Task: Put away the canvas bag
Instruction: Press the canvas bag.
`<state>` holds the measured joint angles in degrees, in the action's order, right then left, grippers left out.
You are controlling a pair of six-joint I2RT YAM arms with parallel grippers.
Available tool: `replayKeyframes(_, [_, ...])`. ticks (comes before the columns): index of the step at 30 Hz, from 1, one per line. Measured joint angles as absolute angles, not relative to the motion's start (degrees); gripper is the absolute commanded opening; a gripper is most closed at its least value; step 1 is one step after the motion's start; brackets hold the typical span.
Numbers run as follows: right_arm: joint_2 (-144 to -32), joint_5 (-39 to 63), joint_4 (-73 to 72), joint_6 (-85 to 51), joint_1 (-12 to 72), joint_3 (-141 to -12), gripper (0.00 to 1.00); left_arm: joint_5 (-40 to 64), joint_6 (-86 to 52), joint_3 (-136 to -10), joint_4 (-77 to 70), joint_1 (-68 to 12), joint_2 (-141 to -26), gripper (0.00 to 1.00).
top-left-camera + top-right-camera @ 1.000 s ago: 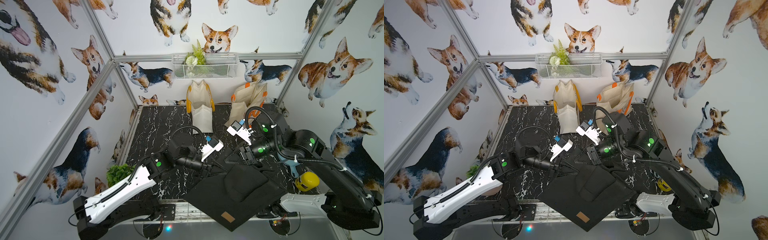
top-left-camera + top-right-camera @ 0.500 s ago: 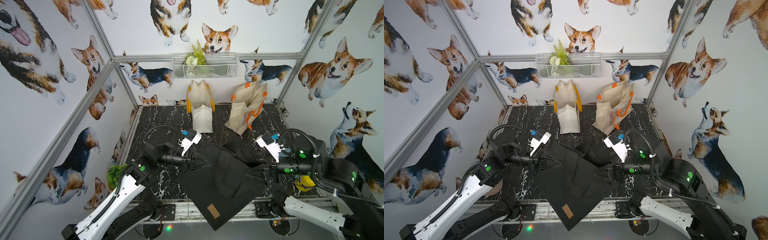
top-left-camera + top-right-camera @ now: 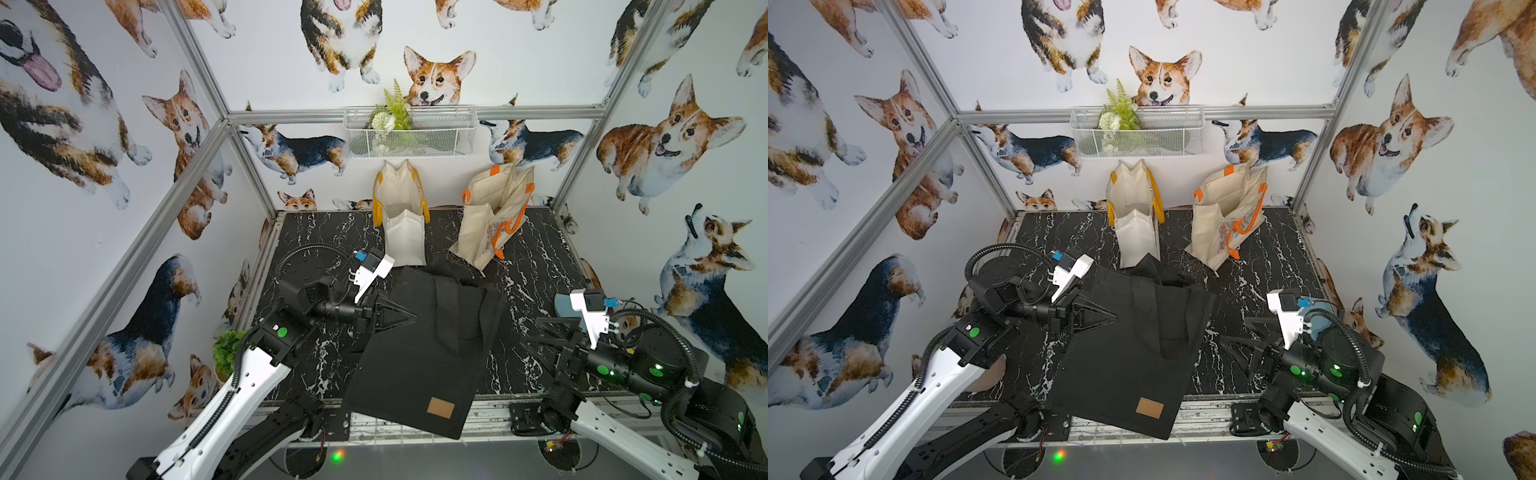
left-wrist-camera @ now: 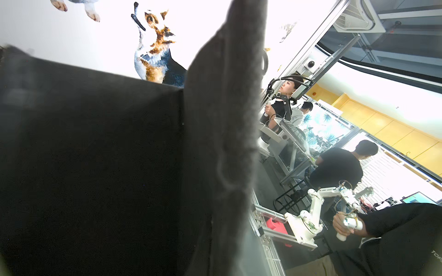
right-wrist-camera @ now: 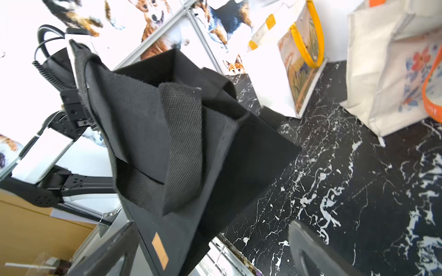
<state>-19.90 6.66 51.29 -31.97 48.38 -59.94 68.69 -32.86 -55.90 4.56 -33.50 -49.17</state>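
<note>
right wrist view: right gripper jaws stand spread wide with nothing between them, and both fingers are bare. black canvas bag is straight ahead of those fingers and clear of them. its straps and top flaps are bunched up and its tan patch is low on the near face. in both top views the right gripper points at the bag's side edge with a strip of black marble table showing between fingertips and cloth. left gripper is closed tight, its tips pinching the opposite side edge of the bag. so the bag lies between the two sets of fingers, gripped on one side only. its bottom end with the patch overhangs the table's front rail. left wrist view is mostly dark bag cloth right up against the lens, and the fingertips themselves can't be made out there. beyond the bag, away from both grippers, are a cream bag with yellow handles and a cream bag with orange handles, both upright at the back wall under a wire basket. the yellow-handled one's base is just beside the black bag's far corner, and i can't tell if they touch. a small green plant sits behind the left arm, well off to the side.
</note>
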Motion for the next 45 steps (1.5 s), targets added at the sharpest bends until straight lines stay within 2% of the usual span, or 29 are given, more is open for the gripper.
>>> replayKeyframes(4, [-23.4, 7.5, 51.8, -32.4, 48.4, -62.1, 1.00, 68.6, -33.2, -55.1, 3.9, -33.5, -50.5, 0.00])
replayKeyframes(9, [-37.4, 9.2, 55.8, -26.3, 48.4, -75.9, 0.98, 64.6, -27.0, -57.3, 11.7, -37.7, -53.9, 0.00])
replayKeyframes(15, [-51.4, 15.7, 58.6, -17.0, 48.4, -90.7, 0.97, 49.8, -7.6, -69.7, 32.6, -54.5, -61.7, 0.00])
replayKeyframes(20, [-58.1, 19.7, 60.9, -11.4, 48.4, -97.6, 0.99, 36.4, 1.4, -71.7, 42.1, -60.0, -62.4, 0.00])
replayKeyframes(27, [-54.6, 21.5, 60.7, -10.7, 41.4, -86.9, 0.98, 24.6, 7.3, -67.4, 44.6, -62.7, -53.8, 0.00])
replayKeyframes(33, [-47.1, 30.3, 53.8, -11.2, 36.9, -70.4, 0.99, 22.2, 10.5, -64.8, 44.8, -62.8, -50.5, 0.00])
replayKeyframes(40, [-46.7, 44.9, 33.1, -15.1, 29.5, -57.5, 0.98, 24.9, 16.7, -64.5, 46.0, -63.1, -48.8, 0.00])
replayKeyframes(45, [-50.9, 53.3, 14.9, -21.7, 23.5, -53.0, 0.98, 28.6, 21.7, -63.8, 46.7, -63.4, -47.8, 0.00])
